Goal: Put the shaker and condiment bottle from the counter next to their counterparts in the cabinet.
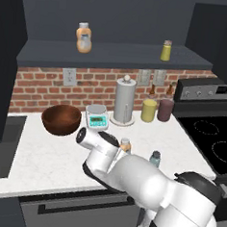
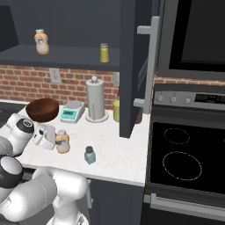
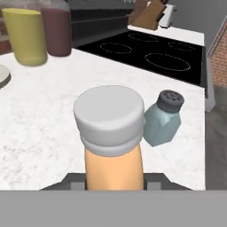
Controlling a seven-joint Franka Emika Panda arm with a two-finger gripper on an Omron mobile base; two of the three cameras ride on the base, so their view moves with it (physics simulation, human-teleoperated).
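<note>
place: home kitchen — signs: stove (image 2: 184,160) | brick wall (image 1: 40,83) | stone counter (image 1: 49,161) | paper towel holder (image 1: 124,101) | wall cabinet (image 1: 115,55)

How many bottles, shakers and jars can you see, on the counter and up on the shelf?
Orange bottles: 2, counter, shelf
Shakers: 2, teal on counter, yellow-green on shelf
Canisters: 2, yellow, dark red
Total: 6

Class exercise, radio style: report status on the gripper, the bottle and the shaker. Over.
Gripper closed around condiment bottle, bottle standing on counter. Shaker upright just beside it, untouched. Counterparts wait on cabinet shelf. Nothing blocking.
</note>
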